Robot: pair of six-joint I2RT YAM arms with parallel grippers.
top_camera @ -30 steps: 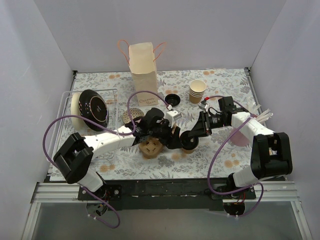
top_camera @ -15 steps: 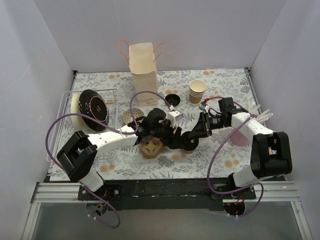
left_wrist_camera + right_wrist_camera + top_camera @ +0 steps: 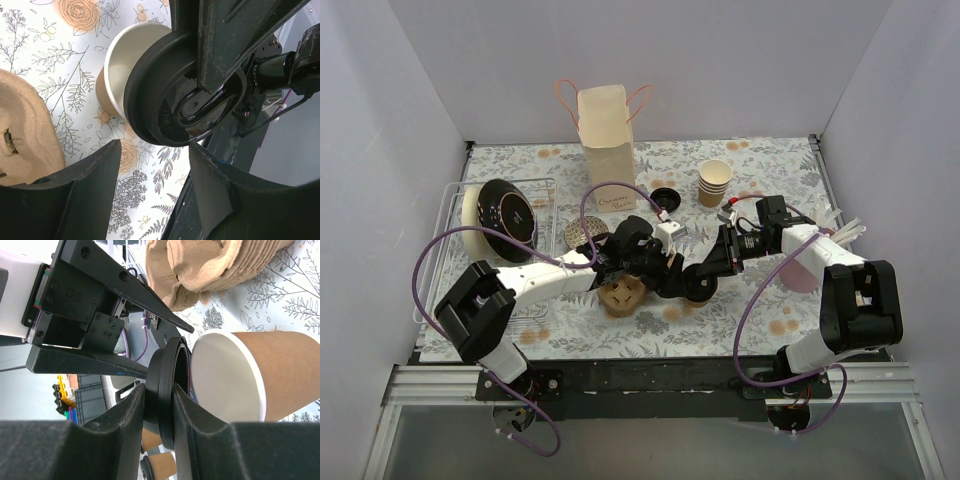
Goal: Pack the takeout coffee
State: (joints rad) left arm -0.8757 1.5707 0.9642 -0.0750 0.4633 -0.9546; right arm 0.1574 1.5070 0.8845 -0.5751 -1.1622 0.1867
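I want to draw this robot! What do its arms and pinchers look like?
The left arm and right arm both have white links with chunky black joints, and a purple cable loops along each. The left gripper and right gripper are black, each with two flat, angular fingers.

Not much in it. Over the last second the left arm (image 3: 535, 280) crept forward and a touch right, so the left claw (image 3: 152, 150) sits slightly closer in on the lid (image 3: 165, 100). Its purple cable (image 3: 450, 238) swung right too. The right claw (image 3: 159, 405), pinching that lid, edged a hair down. Most of it happened early on.
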